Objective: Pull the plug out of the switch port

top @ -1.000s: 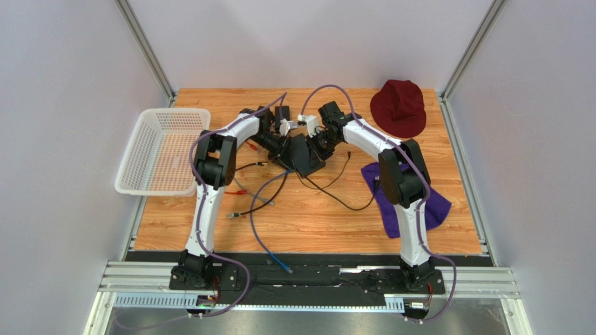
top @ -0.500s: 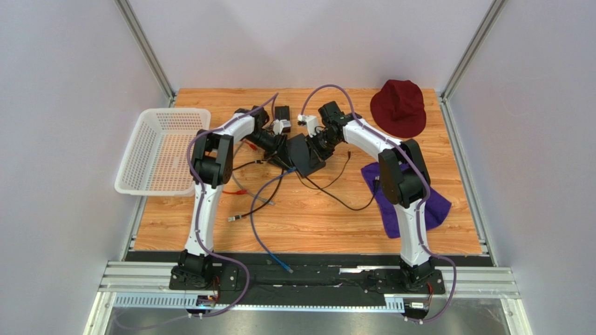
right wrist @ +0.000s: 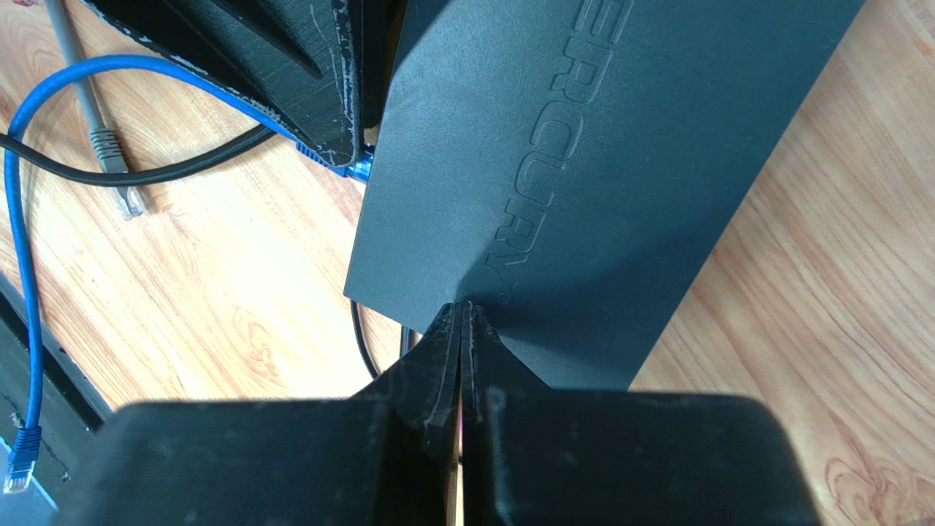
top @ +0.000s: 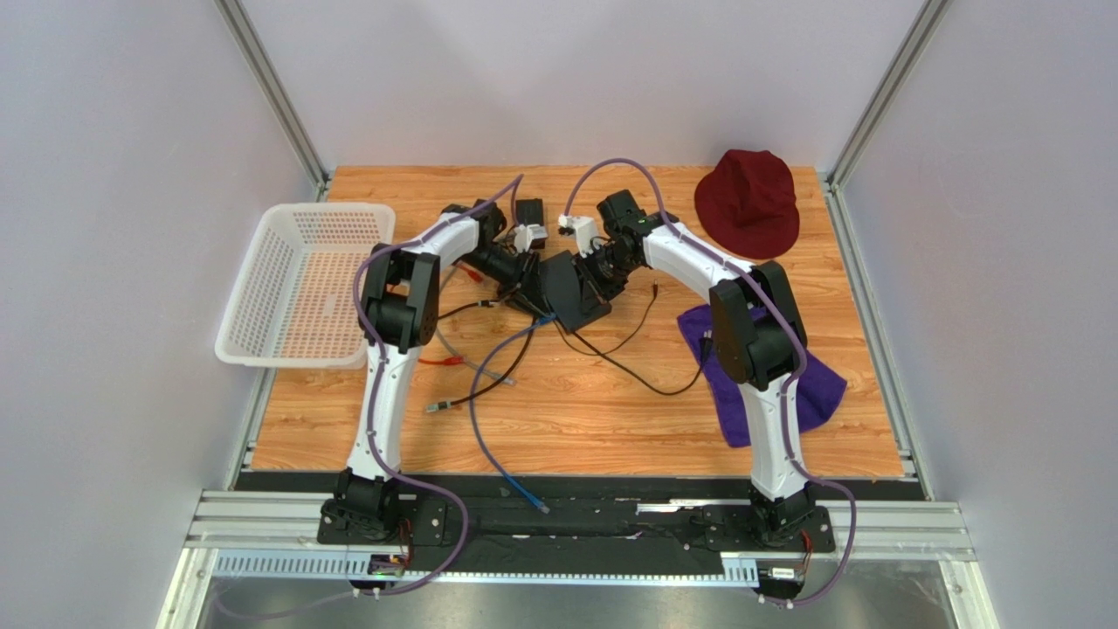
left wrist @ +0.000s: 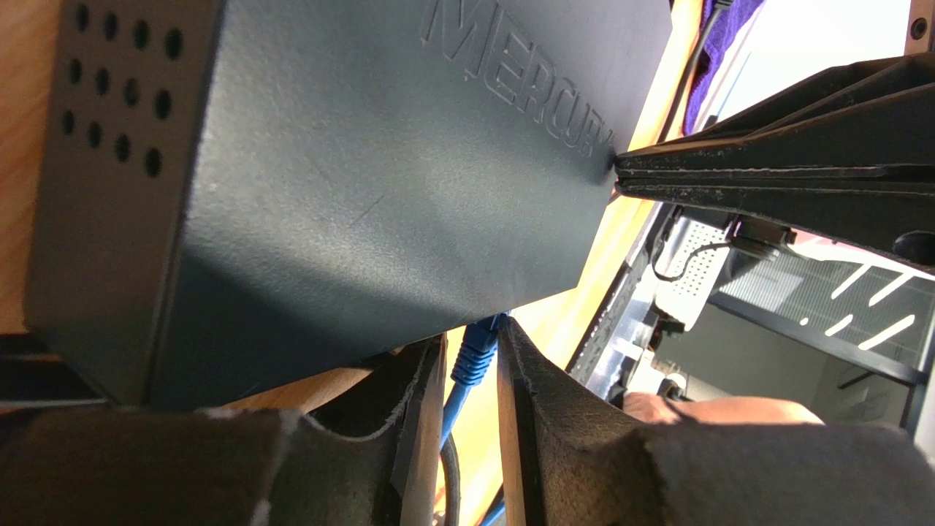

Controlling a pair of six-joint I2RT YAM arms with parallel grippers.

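The switch (top: 574, 291) is a flat matte-black box marked MERCURY (left wrist: 362, 164), lying mid-table; its socket row is hidden under the edge. A blue plug (left wrist: 477, 353) sits in its edge, also seen in the right wrist view (right wrist: 360, 167). My left gripper (left wrist: 472, 340) is part open around this plug, right at the box's edge (top: 536, 302). My right gripper (right wrist: 461, 309) is shut and empty, its tips resting on the switch's top (right wrist: 615, 164), opposite the left gripper (top: 593, 278).
A blue cable (top: 492, 419) runs from the plug to the front edge. Black cables (top: 630, 367) and a grey cable (right wrist: 104, 137) lie around the switch. A black adapter brick (top: 529, 212) sits behind. White basket (top: 295, 282) left, maroon hat (top: 748, 197) and purple cloth (top: 820, 380) right.
My left arm has shifted slightly to the left over the last second; the switch has stayed in place. The right gripper has stayed on the switch's top.
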